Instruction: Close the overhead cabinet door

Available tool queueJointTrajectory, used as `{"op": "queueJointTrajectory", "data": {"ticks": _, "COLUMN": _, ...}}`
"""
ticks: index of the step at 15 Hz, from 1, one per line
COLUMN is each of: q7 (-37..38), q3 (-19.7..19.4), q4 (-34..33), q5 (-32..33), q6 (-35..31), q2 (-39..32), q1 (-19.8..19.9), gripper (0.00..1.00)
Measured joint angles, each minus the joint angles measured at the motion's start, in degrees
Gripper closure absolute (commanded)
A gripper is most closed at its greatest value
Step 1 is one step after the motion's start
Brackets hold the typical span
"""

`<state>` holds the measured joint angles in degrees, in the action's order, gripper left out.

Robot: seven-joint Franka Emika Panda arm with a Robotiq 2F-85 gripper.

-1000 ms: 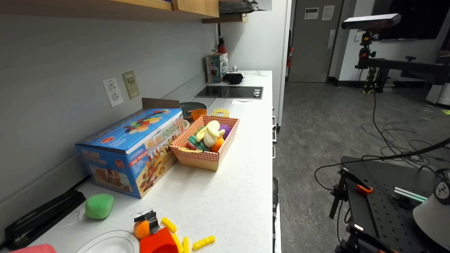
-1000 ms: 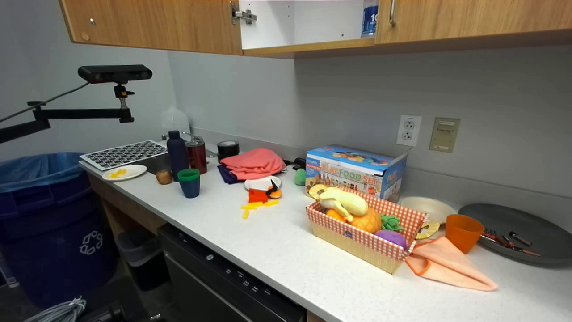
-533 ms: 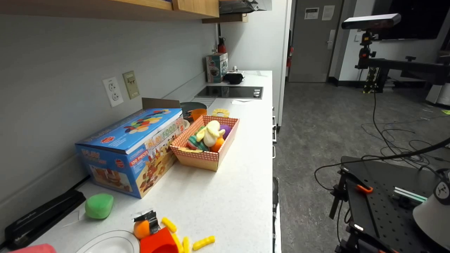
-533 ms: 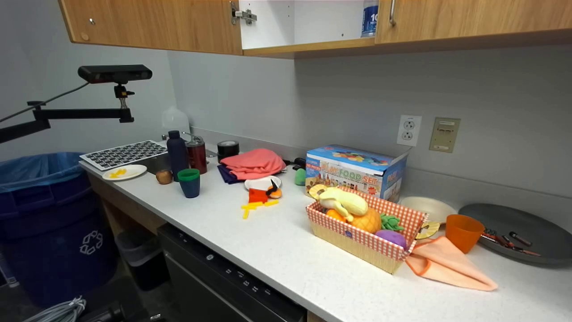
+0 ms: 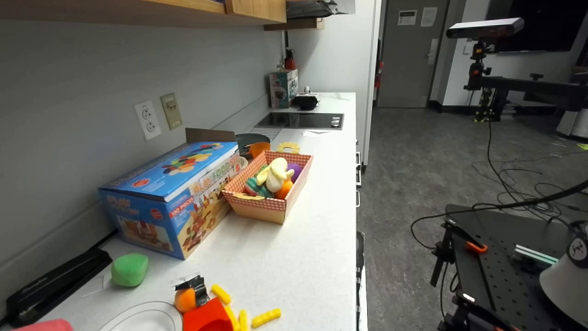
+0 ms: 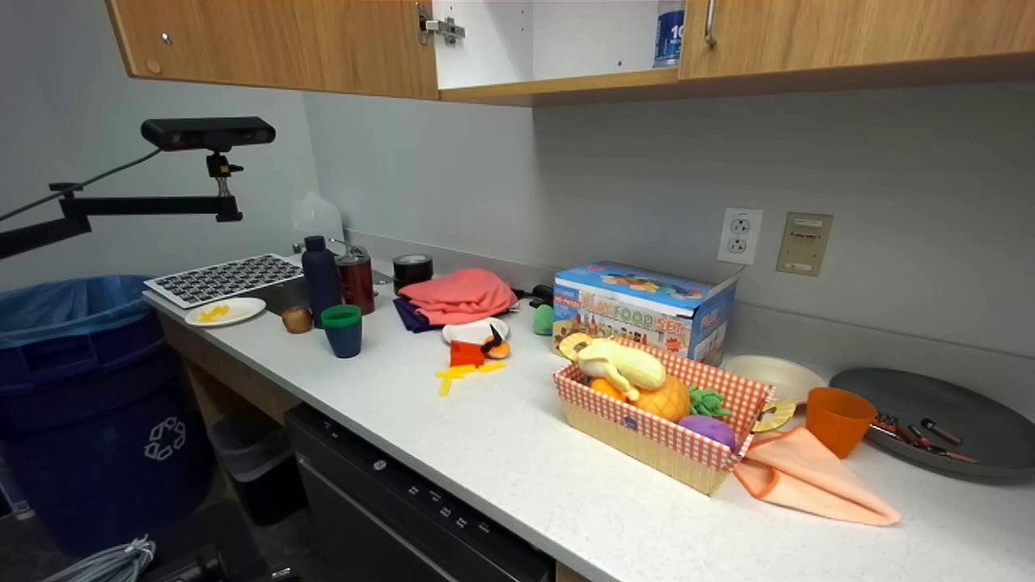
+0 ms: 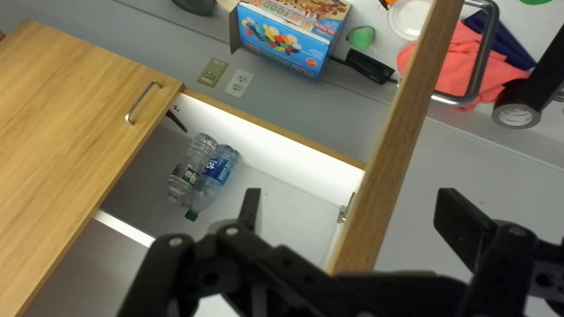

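The overhead cabinet door (image 6: pixel 275 40) is wooden and swung out to the side on its hinge (image 6: pixel 441 30), so the white cabinet interior (image 6: pixel 582 40) is exposed. In the wrist view the same door (image 7: pixel 398 132) appears edge-on, its metal handle (image 7: pixel 478 66) on the right-hand face. My gripper (image 7: pixel 350 196) is open, with fingertips spread wide on either side of the door's edge in the picture. A gap shows between each finger and the wood; how deep the door reaches between them I cannot tell. Neither exterior view shows the gripper.
An adjoining cabinet door (image 7: pixel 70 123) with a handle (image 7: pixel 142 103) lies flat against its frame. Two plastic bottles (image 7: pixel 218 169) are inside the cabinet. Below, the counter (image 6: pixel 485 436) holds a play food box (image 6: pixel 639 315) and a basket (image 6: pixel 639 453). A camera (image 6: pixel 209 133) stands on an arm.
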<state>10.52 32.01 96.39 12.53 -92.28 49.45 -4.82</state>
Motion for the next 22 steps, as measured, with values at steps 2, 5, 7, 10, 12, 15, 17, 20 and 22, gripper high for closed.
{"op": "queueJointTrajectory", "data": {"ticks": 2, "q7": 0.0, "q3": 0.3, "q4": 0.0, "q5": 2.1, "q6": 0.0, "q2": 0.0, "q1": 0.7, "gripper": 0.00}}
{"op": "queueJointTrajectory", "data": {"ticks": 5, "q7": 0.0, "q3": 0.5, "q4": 0.0, "q5": 4.7, "q6": 0.0, "q2": 0.0, "q1": 1.3, "gripper": 0.00}}
{"op": "queueJointTrajectory", "data": {"ticks": 7, "q7": 0.0, "q3": 0.6, "q4": 0.0, "q5": 6.4, "q6": 0.2, "q2": 0.0, "q1": 1.5, "gripper": 0.00}}
{"op": "queueJointTrajectory", "data": {"ticks": 10, "q7": -0.3, "q3": 0.5, "q4": 0.2, "q5": 9.6, "q6": 1.1, "q2": 0.0, "q1": 1.7, "gripper": 0.00}}
{"op": "queueJointTrajectory", "data": {"ticks": 12, "q7": -0.4, "q3": 0.5, "q4": 0.2, "q5": 11.1, "q6": 2.3, "q2": 0.0, "q1": 1.9, "gripper": 0.00}}
{"op": "queueJointTrajectory", "data": {"ticks": 15, "q7": -0.5, "q3": 0.6, "q4": 0.2, "q5": 13.4, "q6": 4.9, "q2": 0.0, "q1": 2.2, "gripper": 0.00}}
{"op": "queueJointTrajectory", "data": {"ticks": 17, "q7": -0.6, "q3": 0.6, "q4": 0.1, "q5": 13.8, "q6": 6.6, "q2": 0.0, "q1": 2.3, "gripper": 0.00}}
{"op": "queueJointTrajectory", "data": {"ticks": 20, "q7": 0.0, "q3": 0.9, "q4": -1.1, "q5": 13.0, "q6": 7.4, "q2": -0.4, "q1": 2.3, "gripper": 0.00}}
{"op": "queueJointTrajectory", "data": {"ticks": 22, "q7": 0.0, "q3": 1.0, "q4": -1.4, "q5": 12.9, "q6": 7.6, "q2": -0.6, "q1": 2.3, "gripper": 0.00}}
